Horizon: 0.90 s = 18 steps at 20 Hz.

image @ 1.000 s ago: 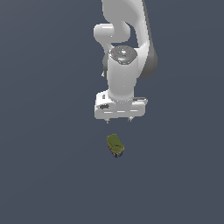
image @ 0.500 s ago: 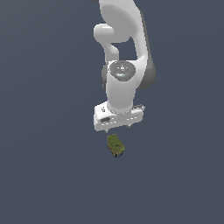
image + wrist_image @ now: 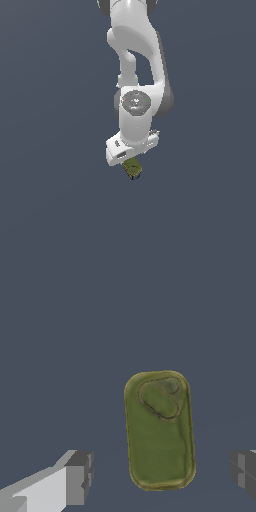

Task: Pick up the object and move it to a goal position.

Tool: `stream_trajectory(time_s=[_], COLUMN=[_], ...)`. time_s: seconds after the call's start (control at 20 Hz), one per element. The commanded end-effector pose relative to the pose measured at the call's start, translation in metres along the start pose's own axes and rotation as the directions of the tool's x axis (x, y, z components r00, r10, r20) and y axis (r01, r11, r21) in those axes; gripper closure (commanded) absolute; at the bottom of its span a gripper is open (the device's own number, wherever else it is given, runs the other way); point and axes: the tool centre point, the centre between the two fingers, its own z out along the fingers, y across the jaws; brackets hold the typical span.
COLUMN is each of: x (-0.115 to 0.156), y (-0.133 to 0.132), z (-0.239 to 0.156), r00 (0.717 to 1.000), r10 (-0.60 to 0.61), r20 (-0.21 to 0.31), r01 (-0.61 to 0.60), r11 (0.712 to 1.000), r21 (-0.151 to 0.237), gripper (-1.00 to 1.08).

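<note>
The object (image 3: pixel 133 168) is a small olive-green rounded block with a dark end, lying on the grey floor. In the exterior view my gripper (image 3: pixel 131 161) has come down over it and hides its upper part. In the wrist view the object (image 3: pixel 159 430) lies flat between my two fingers, with one grey fingertip (image 3: pixel 79 477) on one side and the other (image 3: pixel 243 471) on the far side. Neither finger touches it. The jaws stand wide open around the object.
A plain dark grey floor (image 3: pixel 50 200) lies all around. No other object shows in either view.
The arm has moved down and forward toward the object. The gripper now covers part of the object. The object has not moved.
</note>
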Motion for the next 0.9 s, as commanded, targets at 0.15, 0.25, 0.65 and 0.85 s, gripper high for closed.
stream_trajectory(time_s=[0.15,0.25,0.65,0.85], x=[0.006,0.007,0.007,0.006], y=[0.006,0.007,0.007,0.007], z=[0.012,0.014,0.022,0.042], r00=[0.998,0.997,0.997,0.997], r10=[-0.063,-0.073,-0.076,-0.078], r20=[0.001,0.001,0.002,0.002], r01=[0.063,0.073,0.076,0.078], r11=[0.998,0.997,0.997,0.997], r21=[0.002,0.002,0.003,0.003], gripper=[-0.92,-0.92,-0.92,-0.92])
